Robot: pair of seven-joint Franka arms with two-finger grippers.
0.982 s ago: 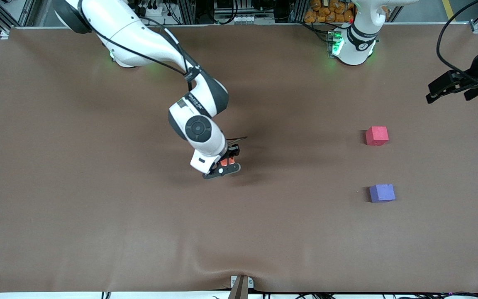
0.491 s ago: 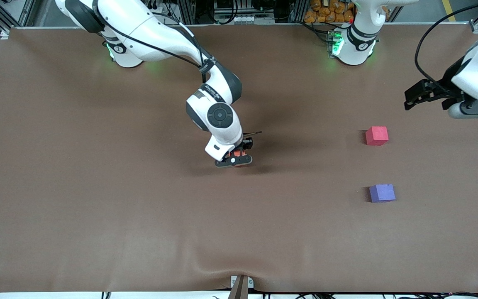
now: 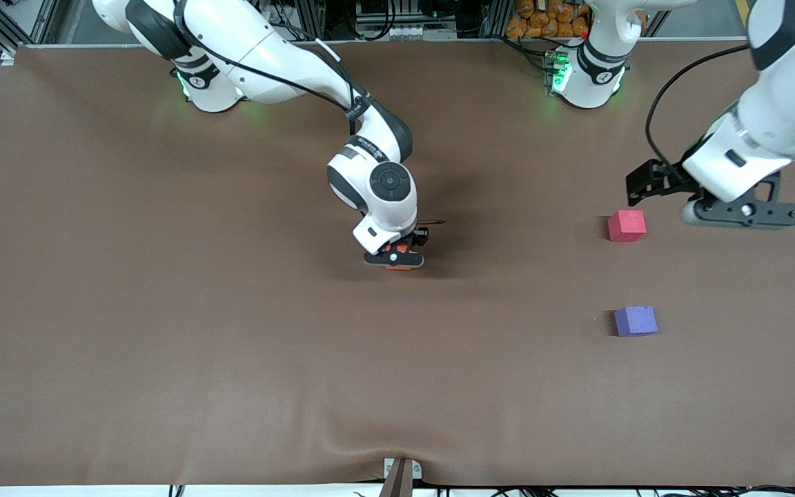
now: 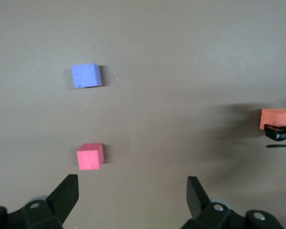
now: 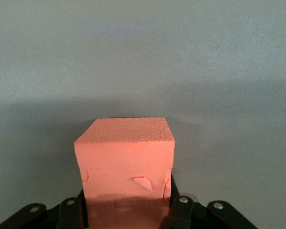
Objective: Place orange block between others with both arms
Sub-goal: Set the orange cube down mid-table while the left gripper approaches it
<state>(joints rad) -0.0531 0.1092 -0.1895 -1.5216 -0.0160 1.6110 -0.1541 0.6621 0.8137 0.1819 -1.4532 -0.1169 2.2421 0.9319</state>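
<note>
Right end effector (image 3: 397, 257) is low at mid-bench, fingers hugging the orange block (image 5: 125, 162). It looks about to let go, so the block could tumble. Left end effector (image 4: 131, 198) hangs spread wide by the pinkish-red cube (image 3: 626, 225), purple cube (image 3: 635, 321) nearby.

Orange block (image 3: 401, 266) — mostly hidden — right gripper (image 3: 397, 257).

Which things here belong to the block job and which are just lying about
Belongs to the job:
- orange block, between the right claw's jaws
- pinkish-red cube
- purple-blue cube
- left claw, open over the table near the pinkish-red cube

Just lying about:
- orange items past the table's edge
</note>
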